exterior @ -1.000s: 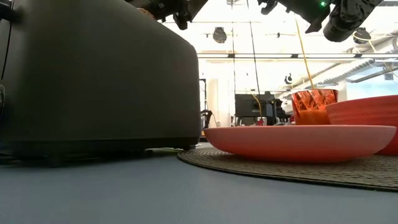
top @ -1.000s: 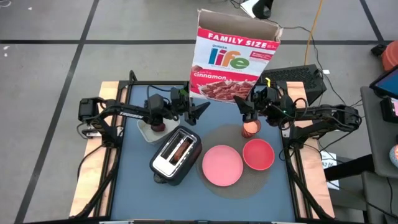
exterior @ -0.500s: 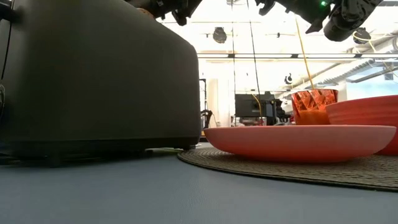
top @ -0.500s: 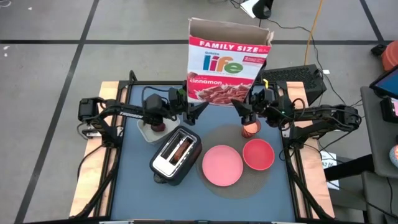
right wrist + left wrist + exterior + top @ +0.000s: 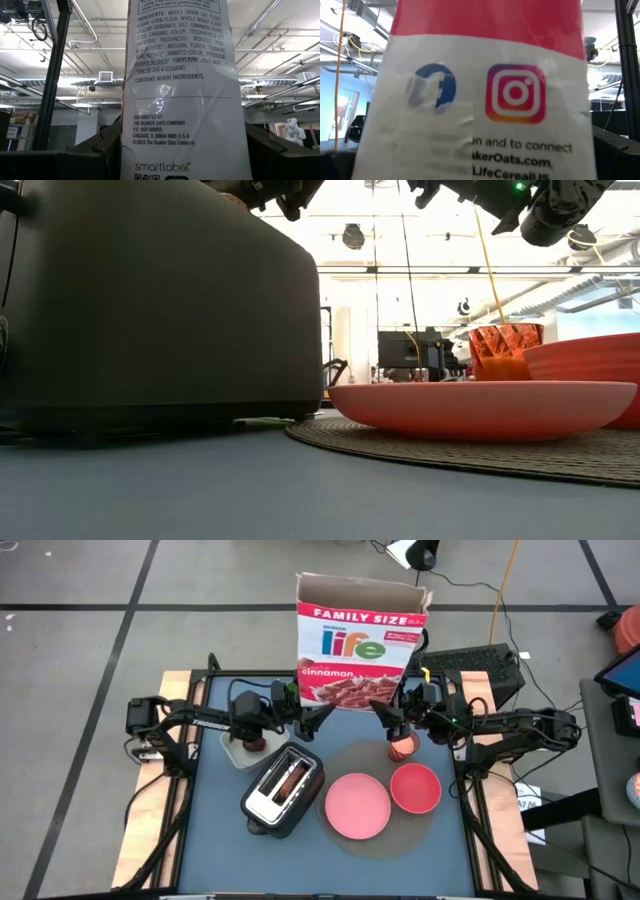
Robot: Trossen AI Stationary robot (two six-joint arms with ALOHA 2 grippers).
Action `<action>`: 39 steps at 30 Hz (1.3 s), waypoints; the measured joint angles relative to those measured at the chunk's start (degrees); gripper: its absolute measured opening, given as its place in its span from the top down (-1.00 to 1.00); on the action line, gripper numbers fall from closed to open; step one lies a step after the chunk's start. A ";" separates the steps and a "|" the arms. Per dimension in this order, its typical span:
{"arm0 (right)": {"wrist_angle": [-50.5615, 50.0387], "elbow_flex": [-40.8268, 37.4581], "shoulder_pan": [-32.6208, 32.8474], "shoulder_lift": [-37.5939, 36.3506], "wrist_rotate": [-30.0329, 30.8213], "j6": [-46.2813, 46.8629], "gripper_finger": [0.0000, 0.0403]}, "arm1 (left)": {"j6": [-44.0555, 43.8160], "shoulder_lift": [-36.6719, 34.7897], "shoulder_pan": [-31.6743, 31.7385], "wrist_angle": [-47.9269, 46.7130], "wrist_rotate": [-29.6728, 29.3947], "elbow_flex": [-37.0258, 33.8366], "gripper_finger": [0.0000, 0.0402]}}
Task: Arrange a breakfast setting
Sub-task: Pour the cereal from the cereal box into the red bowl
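A red and white cereal box (image 5: 360, 645), its top flaps open, hangs above the table's far middle between my two grippers. My left gripper (image 5: 318, 718) and my right gripper (image 5: 386, 720) are each shut on its lower part, one at each narrow side. The pink plate (image 5: 357, 805) and the red bowl (image 5: 415, 788) lie on a round woven mat (image 5: 385, 842). The pink cup (image 5: 402, 746) stands on the mat below my right gripper. The browned bread (image 5: 291, 778) sticks up in the toaster (image 5: 270, 802). The dark red fruit (image 5: 255, 744) lies in the white container (image 5: 236, 752). The spoon is out of view. My left gripper has the box's left narrow side (image 5: 485, 115) low down between its two fingers (image 5: 620, 155), which lie on the front and back faces; it comes level from the table's left. The box is clear of the table, about upright. My right gripper has the box's right narrow side (image 5: 182, 115) low down between its fingers (image 5: 100, 147), which lie on the front and back faces; it comes level from the table's right. The box is clear of the table.
The silver-and-black toaster fills the left of the low view (image 5: 160, 300), and the plate (image 5: 480, 405) lies right of it. A black device (image 5: 470, 665) sits at the far right corner. Bare blue table shows along the near edge (image 5: 300, 870).
Both grippers have held the cereal box about where it was. Its top has swung left, so it stands straighter than before. It stays clear of the table.
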 joint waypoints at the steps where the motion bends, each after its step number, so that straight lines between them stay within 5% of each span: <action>1: -0.15 0.00 0.00 0.00 0.04 0.00 -0.28 | -0.01 0.00 0.00 0.01 0.00 0.00 -0.80; 11: -1.26 0.02 0.00 0.00 0.17 -0.01 -0.28 | 0.06 0.00 0.00 0.06 -0.02 -0.02 -0.78; 23: -1.94 0.02 0.00 -0.04 0.24 0.39 -0.28 | 0.36 0.00 0.00 0.20 0.15 -0.02 -0.42; 39: -2.15 0.02 -0.04 -0.04 0.35 1.48 -0.38 | 0.14 0.00 0.00 0.17 -0.11 -0.07 -0.40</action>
